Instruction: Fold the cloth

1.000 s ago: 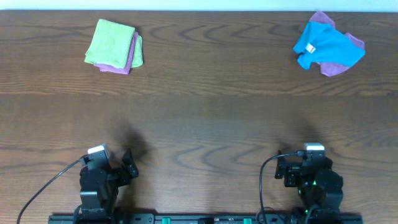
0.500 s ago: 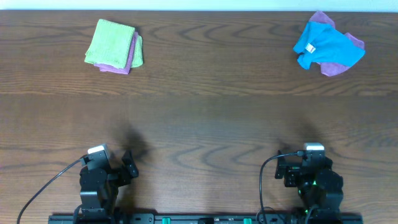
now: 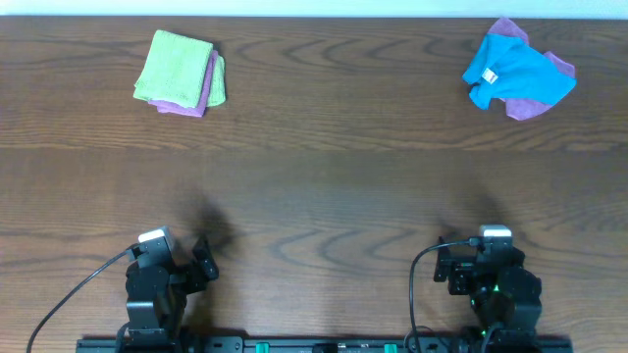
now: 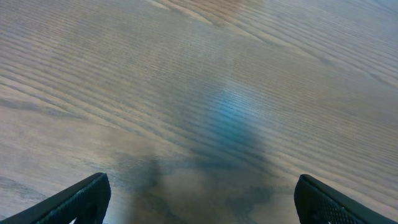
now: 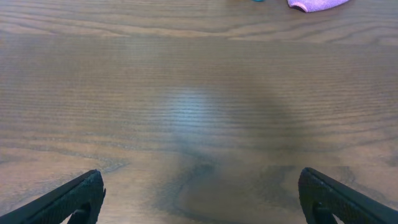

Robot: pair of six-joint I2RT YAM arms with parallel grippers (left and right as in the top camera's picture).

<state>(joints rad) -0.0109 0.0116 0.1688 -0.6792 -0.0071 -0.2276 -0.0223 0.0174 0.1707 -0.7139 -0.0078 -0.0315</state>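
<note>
Overhead top-down; wrist views near table [image 4: 199, 93]

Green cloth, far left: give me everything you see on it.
The green cloth is lime and terry-textured, a neat near-square lying flat and slightly rotated at the far left corner of the table. It rests on a purple cloth that peeks out along its right and near edges. Nothing else touches it.

Open wood tabletop [image 3: 314, 186] through the centre from 9 to 3 o'clock, lime-green cloth [image 3: 175, 64] on a purple cloth [image 3: 208, 94] at 10 o'clock, blue cloth [image 3: 515, 71] at 2 o'clock, wide gap between.
</note>
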